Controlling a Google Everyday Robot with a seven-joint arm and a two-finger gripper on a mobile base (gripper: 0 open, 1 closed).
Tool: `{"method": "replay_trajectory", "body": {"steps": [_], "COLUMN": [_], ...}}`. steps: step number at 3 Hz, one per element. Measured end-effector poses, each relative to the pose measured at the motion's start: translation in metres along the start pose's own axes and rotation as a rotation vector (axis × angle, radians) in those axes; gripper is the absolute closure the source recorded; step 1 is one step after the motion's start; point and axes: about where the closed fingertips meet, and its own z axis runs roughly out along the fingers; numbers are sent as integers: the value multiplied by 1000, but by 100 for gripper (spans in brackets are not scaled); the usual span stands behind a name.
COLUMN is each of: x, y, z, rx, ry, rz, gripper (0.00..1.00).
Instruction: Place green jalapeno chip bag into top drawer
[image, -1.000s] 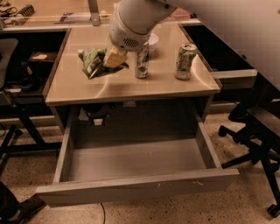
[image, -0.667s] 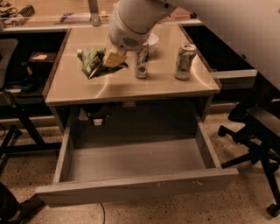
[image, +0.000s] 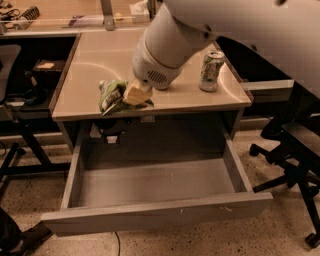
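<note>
The green jalapeno chip bag (image: 113, 95) is green and white and crinkly. It hangs in the air near the front edge of the tan desk top (image: 95, 60), left of centre. My gripper (image: 136, 94) is at the end of the large white arm and is closed on the right end of the bag. The top drawer (image: 155, 216) is pulled fully out below the desk, with a bare grey interior. The bag is directly above the drawer's back left part.
A green-and-silver drink can (image: 210, 70) stands at the right side of the desk top. Black office chairs stand at the far left (image: 10, 65) and at the right (image: 295, 150). Clutter lies on a shelf behind the desk.
The arm and the chip bag have moved from the middle of the desk top toward its front edge, above the open drawer. One drink can is now hidden behind the arm.
</note>
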Motion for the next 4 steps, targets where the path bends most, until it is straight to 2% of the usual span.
{"method": "replay_trajectory", "body": {"steps": [1, 2, 3, 4], "x": [37, 92, 129, 129], "y": [49, 78, 94, 94], "z": [16, 37, 54, 55], "rx": [-74, -134, -163, -165], "ry": [36, 98, 143, 144], "rz": [135, 247, 322, 322], "gripper": [100, 100, 100, 100]}}
